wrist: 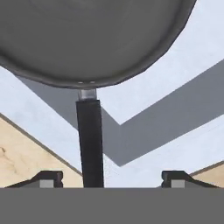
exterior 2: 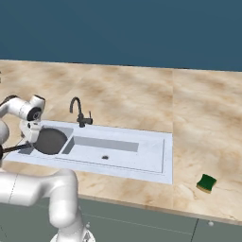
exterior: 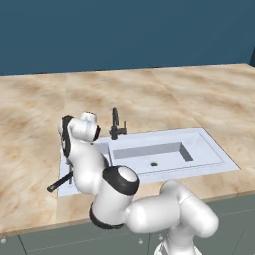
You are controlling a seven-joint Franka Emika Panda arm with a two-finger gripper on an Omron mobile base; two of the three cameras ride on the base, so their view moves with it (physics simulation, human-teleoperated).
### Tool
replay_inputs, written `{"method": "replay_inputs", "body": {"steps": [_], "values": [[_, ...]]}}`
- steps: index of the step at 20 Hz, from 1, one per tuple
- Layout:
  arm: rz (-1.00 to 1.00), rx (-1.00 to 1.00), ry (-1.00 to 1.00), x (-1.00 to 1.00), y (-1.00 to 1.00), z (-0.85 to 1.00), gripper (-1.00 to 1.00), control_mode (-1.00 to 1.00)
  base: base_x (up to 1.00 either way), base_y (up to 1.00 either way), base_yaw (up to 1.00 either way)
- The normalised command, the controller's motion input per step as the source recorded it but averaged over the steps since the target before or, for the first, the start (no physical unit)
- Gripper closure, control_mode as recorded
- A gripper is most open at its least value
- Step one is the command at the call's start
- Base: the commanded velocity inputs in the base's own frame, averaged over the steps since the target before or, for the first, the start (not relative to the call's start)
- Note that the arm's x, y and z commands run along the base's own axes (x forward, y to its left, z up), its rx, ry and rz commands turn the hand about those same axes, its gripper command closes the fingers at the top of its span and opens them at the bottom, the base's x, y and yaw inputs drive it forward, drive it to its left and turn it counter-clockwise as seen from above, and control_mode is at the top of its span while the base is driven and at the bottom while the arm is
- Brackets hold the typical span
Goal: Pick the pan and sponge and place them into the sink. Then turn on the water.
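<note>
Gripper (wrist: 111, 179) fingers spread wide, handle between them but not pinched, so pan (wrist: 87, 39) looks let go, sitting in small basin of sink (exterior 2: 156, 142). Lift straight up, w/o snagging handle. Sponge (exterior 2: 206, 182) waits on far-right counter.

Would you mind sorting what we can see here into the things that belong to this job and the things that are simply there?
Part of the job:
- pan, sitting in the small basin
- sponge, on the counter to the right of the sink
- sink
- faucet, no water running
- pincer, open, the pan handle between its tips

Simply there:
- counter
- cabinet fronts below the counter
</note>
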Motion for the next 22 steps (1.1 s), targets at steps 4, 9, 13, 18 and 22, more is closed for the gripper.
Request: {"method": "replay_inputs", "body": {"steps": [4,9,13,18,22], "values": [[0.07,0.00,-0.08,-0.64,-0.04,0.88,-1.00,-1.00,0.00,0.00,0.00],[0.09,0.00,-0.07,-0.64,-0.29,0.58,-1.00,-1.00,0.00,0.00,0.00],[0.09,0.00,-0.08,-0.72,-0.78,0.41,-1.00,-1.00,0.00,0.00,0.00],[0.11,0.00,-0.12,-0.87,-0.97,0.38,-1.00,-1.00,0.00,0.00,0.00],[0.08,0.00,-0.11,-0.85,-0.93,0.32,-1.00,-1.00,0.00,0.00,0.00]]}}
